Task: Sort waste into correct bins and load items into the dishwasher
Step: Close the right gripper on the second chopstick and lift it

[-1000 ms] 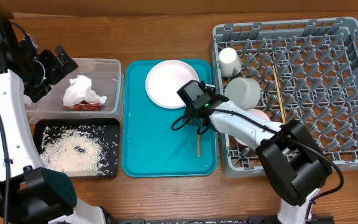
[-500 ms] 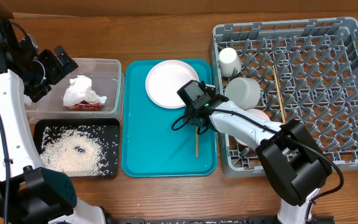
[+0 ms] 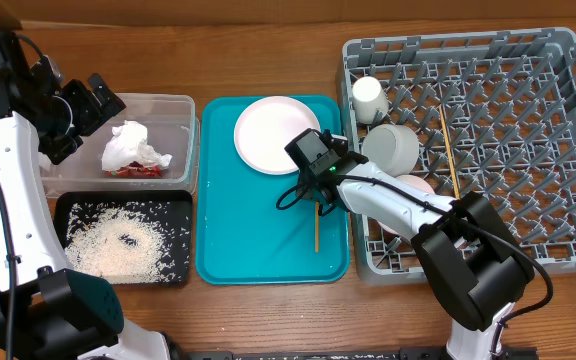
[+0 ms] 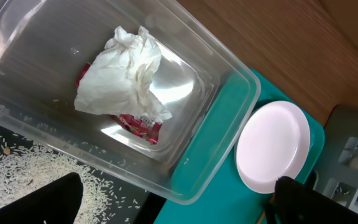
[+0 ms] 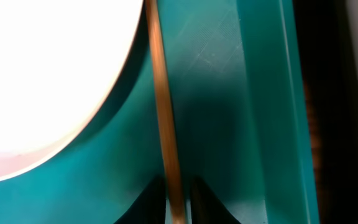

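Note:
My right gripper (image 3: 317, 200) is low over the teal tray (image 3: 258, 240), closing around a thin wooden chopstick (image 3: 316, 232). In the right wrist view the chopstick (image 5: 165, 124) runs straight up from between the two dark fingertips (image 5: 154, 200) of that gripper (image 5: 176, 200), past the small white plate (image 5: 55, 81). My left gripper (image 3: 86, 118) hangs open and holding nothing above the clear tub (image 3: 183, 105). The tub holds the crumpled napkin (image 4: 126, 71) and the red sauce packet (image 4: 138, 124). Rice (image 3: 118, 245) lies in the black tray (image 3: 178, 205).
The grey dish rack (image 3: 558, 200) at the right holds a cup (image 3: 369, 97), a bowl (image 3: 390, 147), a pinkish plate (image 3: 413, 184) and another chopstick (image 3: 449, 150). The small white plate (image 3: 276, 133) sits at the back of the teal tray.
My right gripper is still closing around the chopstick, which has shifted slightly left on the teal tray. The left arm has not moved.

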`<state>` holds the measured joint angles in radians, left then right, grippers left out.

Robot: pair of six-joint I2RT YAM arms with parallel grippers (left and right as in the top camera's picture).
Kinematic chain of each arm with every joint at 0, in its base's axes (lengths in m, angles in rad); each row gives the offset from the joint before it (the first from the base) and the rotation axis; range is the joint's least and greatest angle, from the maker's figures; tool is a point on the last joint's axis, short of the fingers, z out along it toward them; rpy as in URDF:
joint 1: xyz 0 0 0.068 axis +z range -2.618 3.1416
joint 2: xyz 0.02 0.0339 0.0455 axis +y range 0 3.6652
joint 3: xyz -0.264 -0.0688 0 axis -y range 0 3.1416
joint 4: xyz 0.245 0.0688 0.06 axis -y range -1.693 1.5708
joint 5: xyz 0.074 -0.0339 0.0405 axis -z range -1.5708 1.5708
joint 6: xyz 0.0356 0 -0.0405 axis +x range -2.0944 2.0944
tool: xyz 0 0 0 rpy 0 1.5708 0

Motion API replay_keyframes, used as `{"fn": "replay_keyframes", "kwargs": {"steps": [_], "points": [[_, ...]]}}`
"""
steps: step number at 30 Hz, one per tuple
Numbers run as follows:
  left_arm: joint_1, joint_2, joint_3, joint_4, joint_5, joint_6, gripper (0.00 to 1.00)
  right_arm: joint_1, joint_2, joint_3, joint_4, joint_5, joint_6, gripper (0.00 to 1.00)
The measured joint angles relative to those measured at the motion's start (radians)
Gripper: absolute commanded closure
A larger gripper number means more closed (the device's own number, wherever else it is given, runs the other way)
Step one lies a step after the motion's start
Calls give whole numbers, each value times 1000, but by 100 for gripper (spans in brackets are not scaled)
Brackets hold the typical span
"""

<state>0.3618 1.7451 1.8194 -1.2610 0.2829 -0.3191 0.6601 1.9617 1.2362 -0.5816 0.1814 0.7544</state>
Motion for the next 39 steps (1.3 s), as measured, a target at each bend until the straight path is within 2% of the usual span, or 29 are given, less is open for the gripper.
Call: {"fn": "replay_keyframes", "kwargs": {"steps": [4,25,39], "points": [[0,0,0,0,0,0,0,0,0,0,0,7,-11,89],[0,0,0,0,0,0,0,0,5,0,2,10,-22,88],[0,0,0,0,0,0,0,0,7,2,3,18,-22,96]]}}
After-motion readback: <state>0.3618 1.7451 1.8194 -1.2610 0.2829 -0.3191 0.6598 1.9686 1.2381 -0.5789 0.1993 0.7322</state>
